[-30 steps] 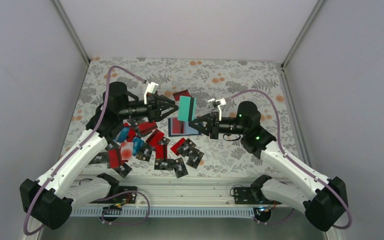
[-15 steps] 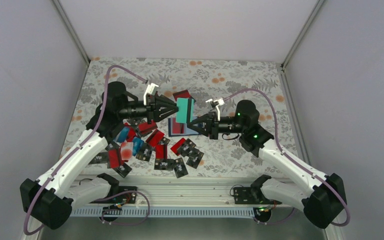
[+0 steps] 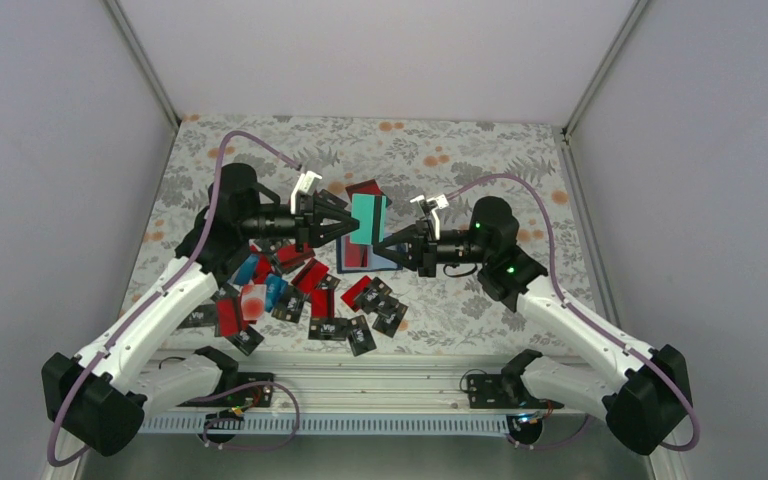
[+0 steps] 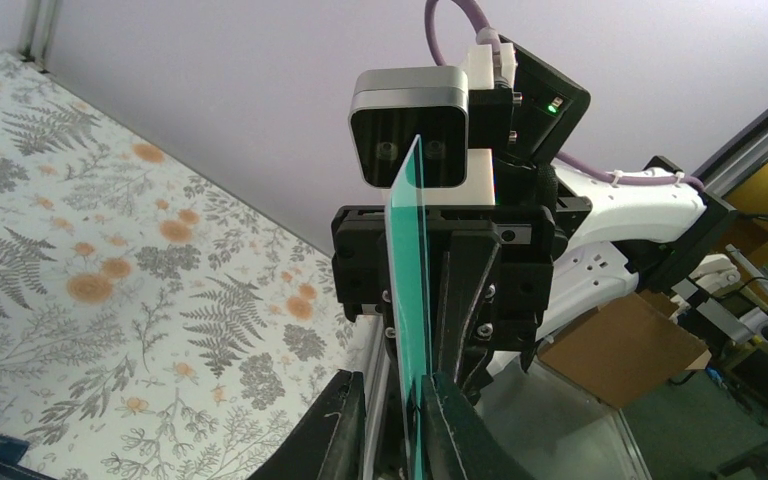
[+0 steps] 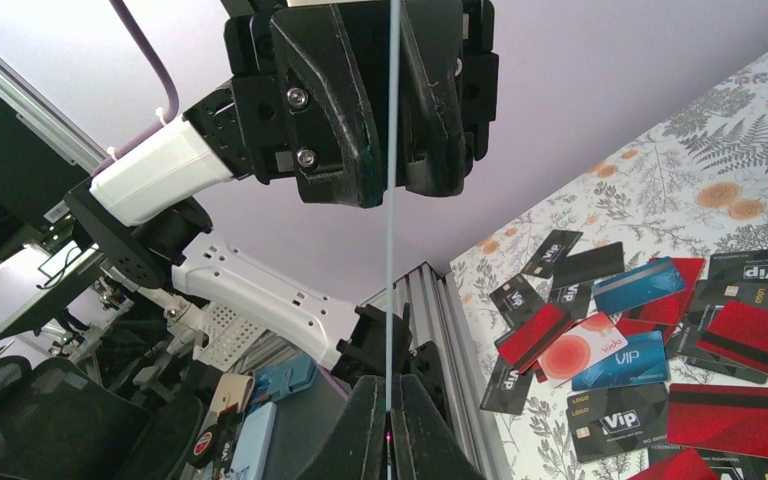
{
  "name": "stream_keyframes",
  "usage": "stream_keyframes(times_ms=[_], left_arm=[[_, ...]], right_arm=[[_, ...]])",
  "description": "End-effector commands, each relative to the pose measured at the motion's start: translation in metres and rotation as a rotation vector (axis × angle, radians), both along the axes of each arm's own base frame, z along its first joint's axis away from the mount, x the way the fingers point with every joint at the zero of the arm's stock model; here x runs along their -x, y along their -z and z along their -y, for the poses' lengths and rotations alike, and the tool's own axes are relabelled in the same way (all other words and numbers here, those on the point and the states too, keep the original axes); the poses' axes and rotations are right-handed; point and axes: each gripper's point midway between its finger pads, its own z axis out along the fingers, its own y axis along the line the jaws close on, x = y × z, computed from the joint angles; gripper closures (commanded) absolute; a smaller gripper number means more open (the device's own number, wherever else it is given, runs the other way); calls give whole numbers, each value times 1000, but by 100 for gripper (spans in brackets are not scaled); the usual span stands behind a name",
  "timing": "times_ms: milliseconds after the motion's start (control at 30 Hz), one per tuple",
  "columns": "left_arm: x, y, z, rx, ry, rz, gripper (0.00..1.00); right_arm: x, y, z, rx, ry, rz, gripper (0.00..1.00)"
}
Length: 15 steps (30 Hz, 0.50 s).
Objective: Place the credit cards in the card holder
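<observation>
A teal card [image 3: 368, 218] stands on edge in the air between the two grippers, above the open navy card holder [image 3: 346, 262], which has a red card lying in it. My right gripper [image 3: 386, 243] is shut on the card's lower right edge; in the right wrist view [image 5: 388, 395] the card [image 5: 392, 250] rises edge-on from the pinched fingers. My left gripper [image 3: 348, 222] is closing, its fingers straddling the card's left edge. In the left wrist view [image 4: 395, 400] the card [image 4: 412, 300] rests against the right finger, with a gap to the left finger.
Several red, black and blue cards [image 3: 295, 295] lie scattered on the floral cloth in front left of the holder; they also show in the right wrist view [image 5: 660, 340]. Another red card [image 3: 365, 187] lies behind the holder. Grey walls enclose the table.
The right gripper has carried the teal card to the left and the left gripper has edged right. The card's left edge now sits between the left fingers.
</observation>
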Motion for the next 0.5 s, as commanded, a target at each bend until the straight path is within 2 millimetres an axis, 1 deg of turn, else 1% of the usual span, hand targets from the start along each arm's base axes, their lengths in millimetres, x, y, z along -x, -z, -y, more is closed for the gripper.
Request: stream_keyframes(times_ms=[0, 167, 467], left_arm=[[1, -4, 2, 7, 11, 25, 83], [-1, -5, 1, 7, -2, 30, 83], [0, -4, 1, 5, -1, 30, 92]], right_arm=[[2, -15, 0, -27, -22, 66, 96], [1, -12, 1, -11, -11, 71, 96], [1, -11, 0, -5, -14, 76, 96]])
